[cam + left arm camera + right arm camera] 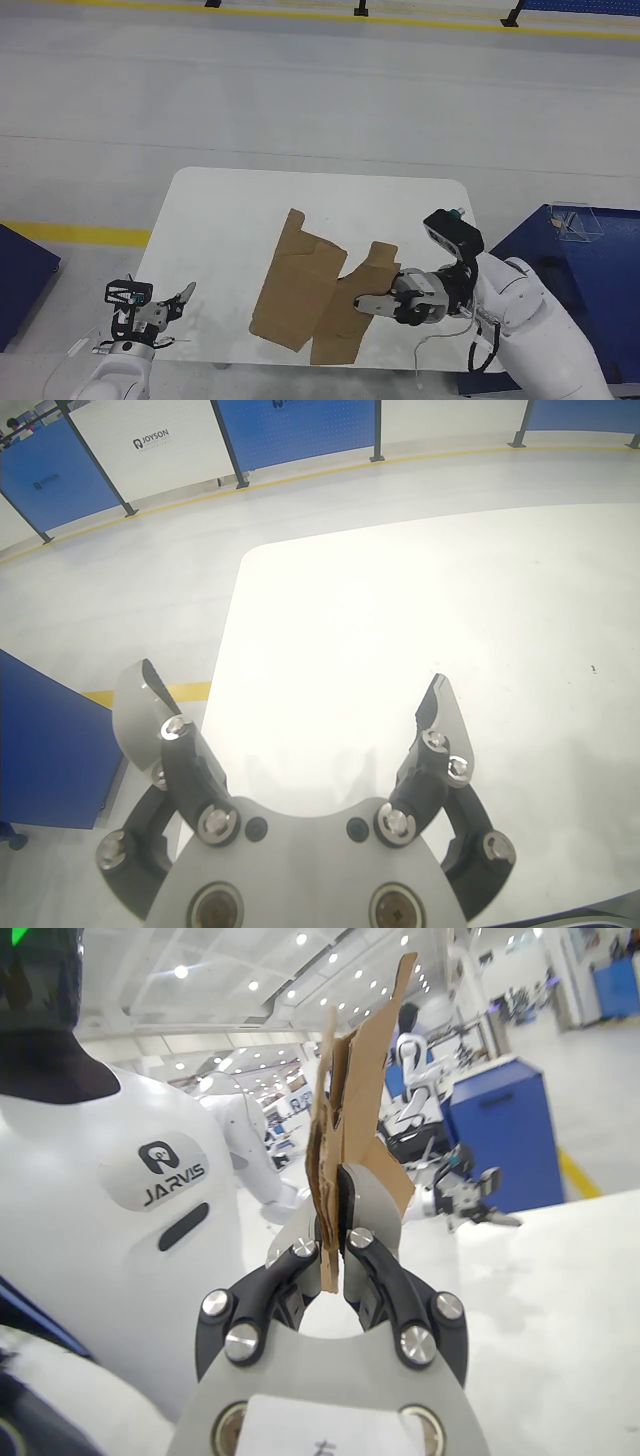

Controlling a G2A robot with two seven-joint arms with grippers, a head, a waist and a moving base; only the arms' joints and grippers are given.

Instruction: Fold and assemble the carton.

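A flattened brown carton (300, 290) lies across the middle of the white table (220, 210), its flaps spread out. My right gripper (366, 303) is shut on the carton's near right edge. In the right wrist view the cardboard (355, 1093) stands edge-on, pinched between the fingers of the right gripper (332, 1208). My left gripper (165, 312) sits at the table's front left corner, well apart from the carton. It is open, and the left wrist view shows nothing between the fingers of the left gripper (295, 695), just bare table (400, 600).
A blue cabinet (585, 260) with a clear plastic box (572, 222) on it stands to the right of the table. Another blue unit (20, 275) is at the left. Bare tabletop stretches behind and to the left of the carton.
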